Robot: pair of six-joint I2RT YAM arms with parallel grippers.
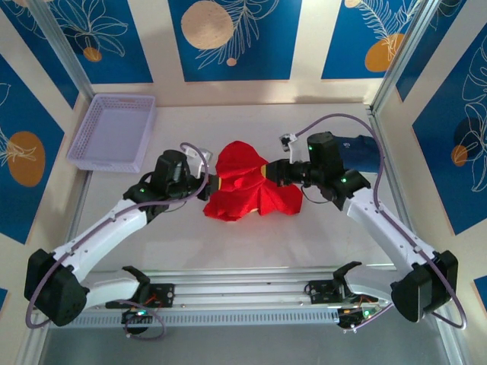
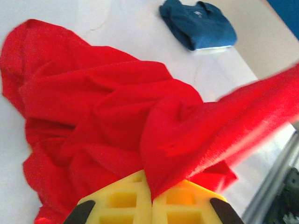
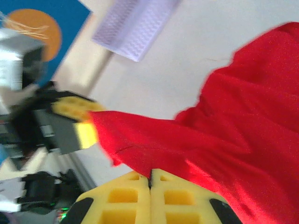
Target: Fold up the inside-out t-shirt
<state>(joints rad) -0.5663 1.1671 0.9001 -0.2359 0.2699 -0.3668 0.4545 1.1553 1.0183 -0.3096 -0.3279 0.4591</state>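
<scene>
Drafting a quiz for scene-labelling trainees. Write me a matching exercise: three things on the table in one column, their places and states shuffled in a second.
Things:
1. red t-shirt
2. lavender basket
3. blue garment

Places and states:
A. far left corner, empty
B. far right side, folded
C. in the middle, bunched up

Pairs: 1-C, 2-A, 3-B

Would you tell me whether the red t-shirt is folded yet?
Not folded: the t-shirt is a crumpled heap, pinched by the left gripper and right gripper.
</scene>
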